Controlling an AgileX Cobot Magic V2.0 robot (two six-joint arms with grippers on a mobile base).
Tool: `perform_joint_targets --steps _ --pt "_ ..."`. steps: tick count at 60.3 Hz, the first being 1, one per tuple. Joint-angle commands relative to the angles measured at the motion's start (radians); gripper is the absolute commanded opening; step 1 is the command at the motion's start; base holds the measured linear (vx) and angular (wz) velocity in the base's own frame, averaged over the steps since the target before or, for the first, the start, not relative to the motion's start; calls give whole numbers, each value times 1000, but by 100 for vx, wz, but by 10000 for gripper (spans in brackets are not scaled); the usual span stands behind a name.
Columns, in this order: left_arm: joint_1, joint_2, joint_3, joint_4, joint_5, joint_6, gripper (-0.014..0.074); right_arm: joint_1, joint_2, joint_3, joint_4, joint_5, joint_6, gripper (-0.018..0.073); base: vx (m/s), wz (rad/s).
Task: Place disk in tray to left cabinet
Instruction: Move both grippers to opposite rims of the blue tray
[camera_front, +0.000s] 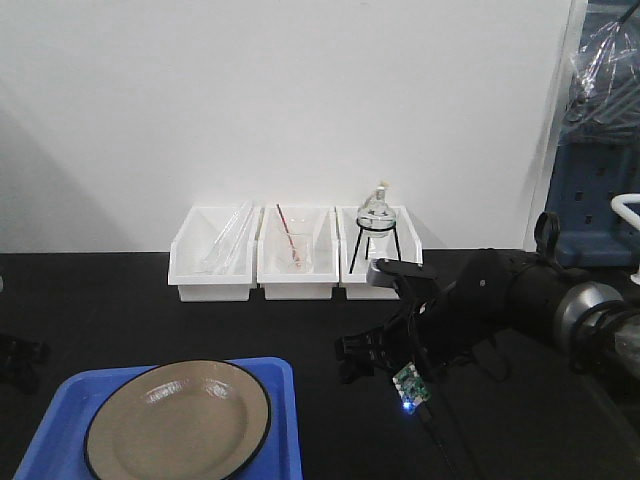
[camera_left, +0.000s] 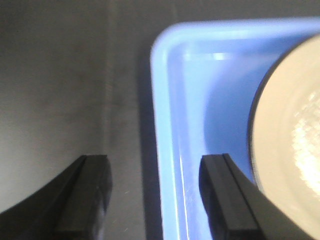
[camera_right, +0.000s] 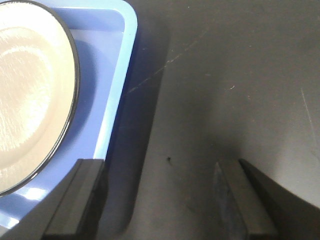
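Note:
The tan disk (camera_front: 178, 420) with its thin black rim lies flat in the blue tray (camera_front: 285, 372) at the table's front left. My left gripper (camera_left: 155, 195) is open and straddles the tray's left rim (camera_left: 165, 150): one finger (camera_left: 85, 195) is over the table, the other (camera_left: 225, 195) over the tray floor beside the disk (camera_left: 290, 125). My right gripper (camera_right: 160, 200) is open just right of the tray (camera_right: 117, 75). Its left finger (camera_right: 80, 200) sits at the tray's right rim, its right finger (camera_right: 240, 205) over bare table. The left cabinet is out of view.
Three small white bins (camera_front: 296, 250) stand in a row against the back wall, holding glassware and a flask on a black stand (camera_front: 376, 225). The right arm (camera_front: 500, 300) reaches in from the right. Blue equipment (camera_front: 590, 200) stands at the far right.

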Motion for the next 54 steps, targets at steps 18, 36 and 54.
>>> perform_joint_targets --steps 18,36,54 --pt "0 134 -37 -81 -77 40 518 -2 -69 -30 21 -45 -5 503 0 0" --pt "-1 189 -37 -214 -71 137 491 -2 -69 -30 21 -65 -5 503 0 0" --pt "-60 199 -37 -339 -62 190 462 -2 -21 -30 17 -88 55 503 0 0"
